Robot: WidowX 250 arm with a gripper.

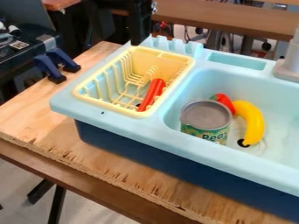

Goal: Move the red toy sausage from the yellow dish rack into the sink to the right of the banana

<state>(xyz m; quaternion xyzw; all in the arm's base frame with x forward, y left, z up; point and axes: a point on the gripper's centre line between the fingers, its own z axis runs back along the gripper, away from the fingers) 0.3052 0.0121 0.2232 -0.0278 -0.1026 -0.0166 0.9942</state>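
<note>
At the top edge, left of centre, the black gripper hangs down beside the back rim of the yellow dish rack, with no object visible in its hold. Inside the rack lies a long red-orange object, slanting along its right side. The light blue sink holds a can with a grey top and green label, standing upright near the left wall. Behind the can is a red object, partly hidden by it. To the right is a yellow banana, its dark tip towards the front.
A wooden board lies under the sink unit. Blue and black clamps sit at its back left, near dark equipment. The grey faucet base rises at the right edge, and another wooden table stands behind.
</note>
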